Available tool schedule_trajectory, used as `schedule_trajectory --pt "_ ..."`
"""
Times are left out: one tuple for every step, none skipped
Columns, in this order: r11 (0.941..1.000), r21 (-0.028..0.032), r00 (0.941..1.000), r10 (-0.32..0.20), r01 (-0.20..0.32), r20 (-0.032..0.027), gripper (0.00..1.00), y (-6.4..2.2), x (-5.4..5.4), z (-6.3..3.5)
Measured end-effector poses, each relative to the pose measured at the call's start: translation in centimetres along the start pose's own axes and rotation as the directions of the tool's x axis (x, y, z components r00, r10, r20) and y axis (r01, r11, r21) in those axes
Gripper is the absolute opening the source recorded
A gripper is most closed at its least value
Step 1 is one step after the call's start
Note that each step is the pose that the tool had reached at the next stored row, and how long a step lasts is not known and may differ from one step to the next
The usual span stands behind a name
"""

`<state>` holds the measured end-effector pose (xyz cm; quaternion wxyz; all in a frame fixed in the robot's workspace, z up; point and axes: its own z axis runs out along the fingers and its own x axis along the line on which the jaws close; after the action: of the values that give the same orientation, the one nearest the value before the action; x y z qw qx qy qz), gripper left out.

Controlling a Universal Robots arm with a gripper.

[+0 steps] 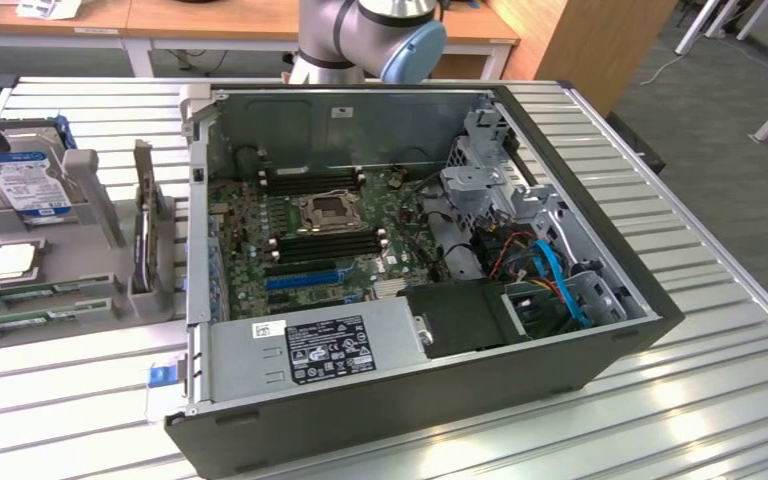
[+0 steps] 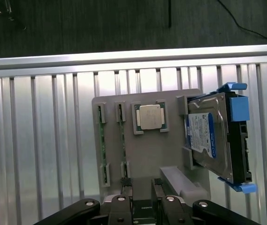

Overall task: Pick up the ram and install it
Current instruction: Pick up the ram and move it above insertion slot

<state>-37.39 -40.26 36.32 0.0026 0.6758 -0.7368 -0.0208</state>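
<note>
Overhead, claw (image 2: 143,204) released — empty, above gray holder (image 2: 147,159), 2 ram sticks (image 2: 123,140) slotted

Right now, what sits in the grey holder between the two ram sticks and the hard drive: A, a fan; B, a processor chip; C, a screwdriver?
B: a square silver processor chip lies in its recess between the ram sticks and the hard drive.

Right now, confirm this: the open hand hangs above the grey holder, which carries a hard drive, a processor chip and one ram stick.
Wrong on the count: the wrist view shows two ram sticks in the grey holder, not one. The open hand, hard drive and processor chip are as you said.
</note>
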Motion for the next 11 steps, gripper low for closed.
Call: schedule_trajectory --pt "1.0 0.0 1.0 0.0 0.0 0.0 0.3 0.0 0.0 0.1" --pt "1.0 0.0 1.0 -0.001 0.001 0.0 0.3 -0.01 0.01 0.2" --pt "1.0 0.0 1.0 -0.001 0.001 0.0 0.3 -0.01 0.01 0.3" --pt "1.0 0.0 1.0 -0.001 0.001 0.0 0.3 -0.01 0.01 0.39" --pt "1.0 0.0 1.0 -0.001 0.001 -0.0001 0.3 -0.02 0.01 0.48" --pt "1.0 0.0 1.0 -0.002 0.002 0.0 0.3 -0.02 0.01 0.57" --pt "1.0 -0.0001 1.0 -0.002 0.002 -0.0001 0.3 -0.02 0.02 0.65" --pt "1.0 -0.0001 1.0 -0.002 0.002 -0.0002 0.3 -0.02 0.02 0.72" --pt "1.0 -0.0001 1.0 -0.003 0.003 -0.0002 0.3 -0.03 0.02 0.78" --pt "1.0 -0.0001 1.0 -0.003 0.003 -0.0002 0.3 -0.03 0.02 0.84" --pt "1.0 0.0 1.0 -0.004 0.004 -0.0001 0.3 -0.03 0.02 0.9"
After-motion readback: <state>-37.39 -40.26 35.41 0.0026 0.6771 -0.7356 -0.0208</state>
